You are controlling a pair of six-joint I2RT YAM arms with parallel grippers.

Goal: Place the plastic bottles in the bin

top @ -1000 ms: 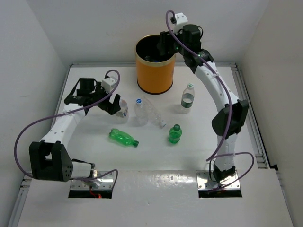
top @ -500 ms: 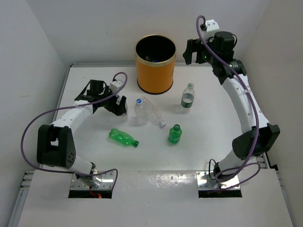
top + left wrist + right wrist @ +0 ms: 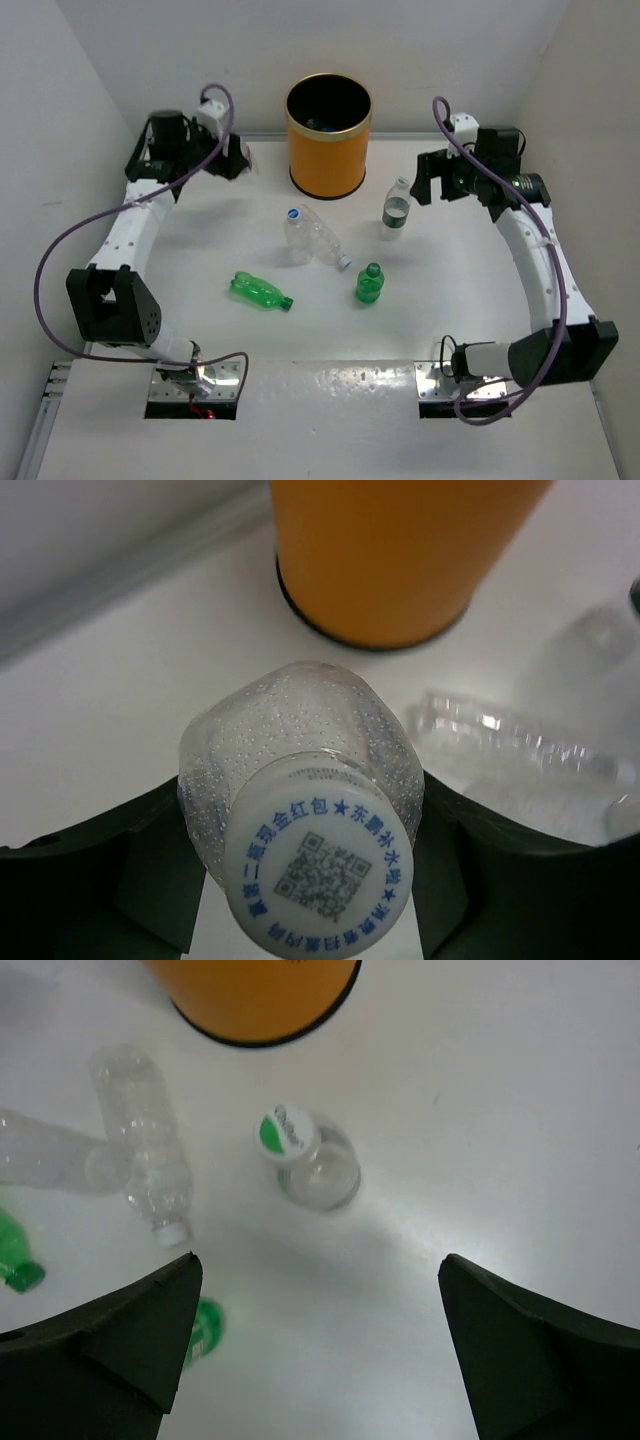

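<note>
Left tool [image 3: 234,159] grips a clear white-capped bottle [image 3: 300,750], apparently raised near the orange bin [image 3: 328,135]. Right tool [image 3: 428,186], spread wide, hovers over an upright bottle [image 3: 397,209] on the tabletop [image 3: 200,260].

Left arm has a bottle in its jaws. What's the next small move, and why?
Probably swing the left gripper to the right until it is over the bin's open mouth, and only then release. The left wrist view shows the clear bottle clamped in that gripper. The top view puts the gripper left of the bin, not over its opening.
</note>
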